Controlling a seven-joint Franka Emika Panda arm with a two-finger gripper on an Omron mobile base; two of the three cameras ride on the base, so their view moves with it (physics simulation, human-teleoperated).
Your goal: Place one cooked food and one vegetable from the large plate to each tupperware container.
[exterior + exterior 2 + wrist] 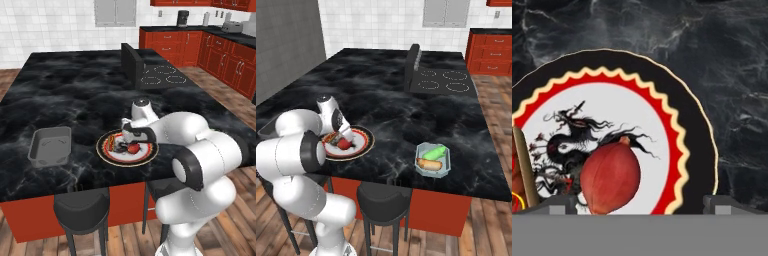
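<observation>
Hand (634,205) is wide open right over the large plate (107,156), straddling a red onion (610,177). Grey tupperware (50,146) sits left on the bench (75,95); the translucent one (432,161) is off right.

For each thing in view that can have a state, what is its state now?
Large plate: on the counter, holding a red onion and another food at its edge.
Grey container: empty.
Translucent container: holds a green vegetable and a browned food.
Claw: open, above the onion, holding nothing.
</observation>
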